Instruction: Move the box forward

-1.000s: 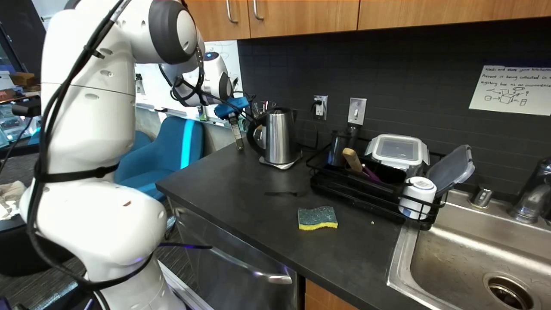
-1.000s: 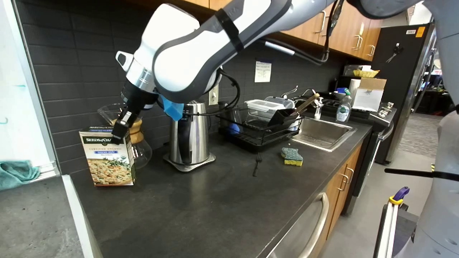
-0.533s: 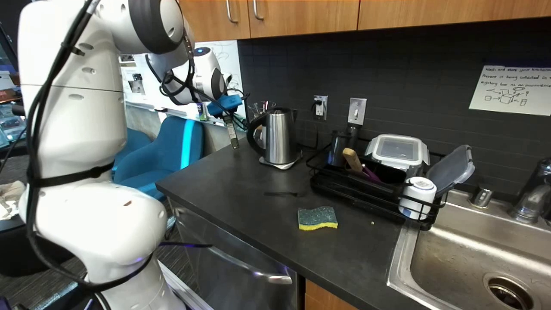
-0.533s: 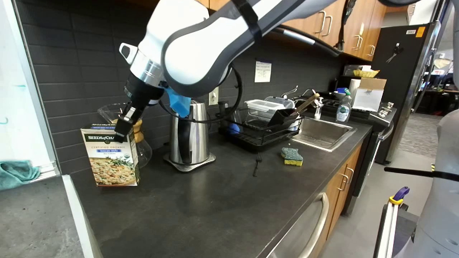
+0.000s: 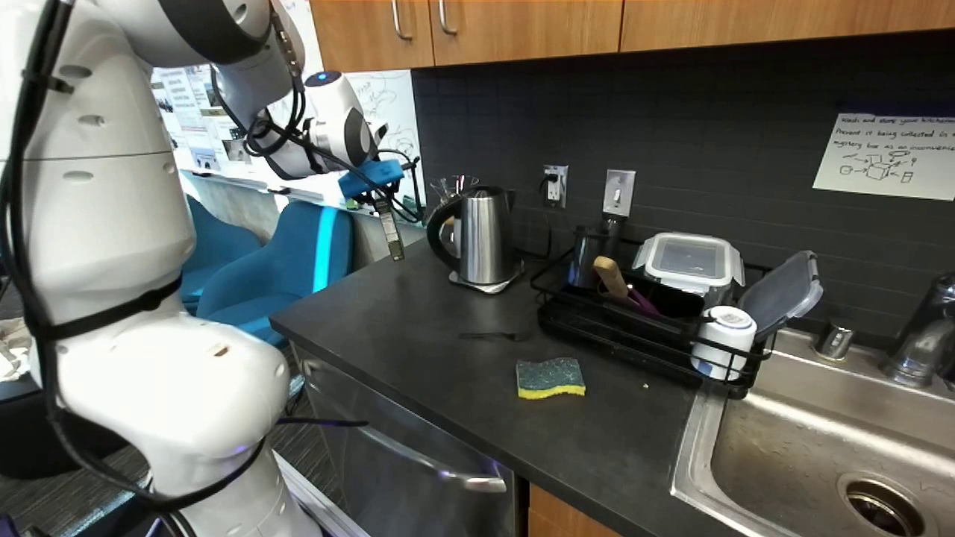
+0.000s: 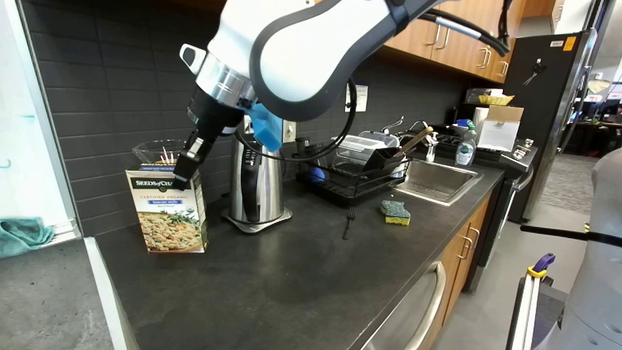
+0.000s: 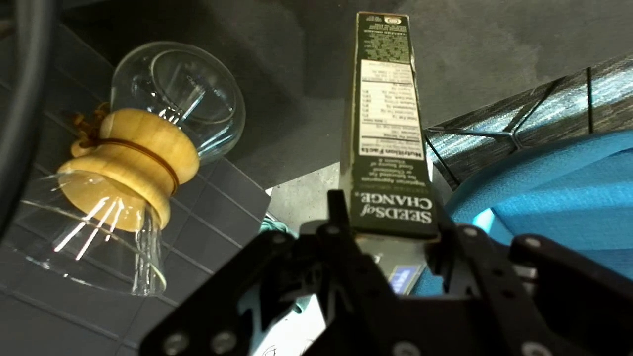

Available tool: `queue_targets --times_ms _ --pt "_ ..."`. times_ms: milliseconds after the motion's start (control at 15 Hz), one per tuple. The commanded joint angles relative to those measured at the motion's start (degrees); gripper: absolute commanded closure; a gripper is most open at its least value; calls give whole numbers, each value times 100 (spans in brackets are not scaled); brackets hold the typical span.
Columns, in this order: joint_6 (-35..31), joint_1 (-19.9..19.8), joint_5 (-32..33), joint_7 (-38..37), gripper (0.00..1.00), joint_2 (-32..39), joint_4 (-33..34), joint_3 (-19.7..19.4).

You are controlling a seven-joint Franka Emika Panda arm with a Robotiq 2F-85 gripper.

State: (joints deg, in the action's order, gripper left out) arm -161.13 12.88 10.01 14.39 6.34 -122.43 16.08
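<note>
Box [image 6: 170,214] shifted rightward over the past second, seen in an exterior view, gripper [image 7: 390,225] travelling with it; kettle [image 6: 257,189], fork [image 6: 349,223] and sponge [image 5: 550,378] where they were. Box upright or close to it, at the end of the counter [image 6: 272,282]. Whether its base touches the counter, cannot tell.

Jaws clamped on the box's upper end: one finger [image 6: 185,170] across the front face, covering the tail of the brand name; its partner behind, hidden there. Wrist view shows both, either side of the narrow printed panel; mechanism below dark and blurred. Box only a thin edge-on strip in an exterior view, print too small to read.

Carafe [image 7: 133,158], glass with wooden collar, near the box but apart; largely screened in both exterior views, by box or by kettle. Kettle near the box, not touching; its top partly covered by a blue piece [image 6: 265,127] on the wrist. Cable [image 6: 352,95] loops across the wall note [image 5: 888,156].

Farther along: fork, sponge, then dish rack [image 5: 612,344] with lidded container [image 5: 690,261] and white cup [image 5: 724,343], cup partly behind wires. Sink [image 5: 791,447] cut off at the frame edge. Arm [image 5: 112,313] cropped at the top in both exterior views.

Counts: one box, one carafe, one kettle, one fork, one sponge, two blue chairs [image 5: 295,250], the rear partly hidden.
</note>
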Motion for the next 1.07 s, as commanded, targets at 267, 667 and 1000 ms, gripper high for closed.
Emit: queue_targets --times_ms 267,667,1000 --pt "631 90 -104 -389 88 -1316 -1009 -53" --pt "1388 70 -93 -397 88 -2012 -1463 -157" --pt "2189 69 -69 -280 88 -2410 -1590 -282"
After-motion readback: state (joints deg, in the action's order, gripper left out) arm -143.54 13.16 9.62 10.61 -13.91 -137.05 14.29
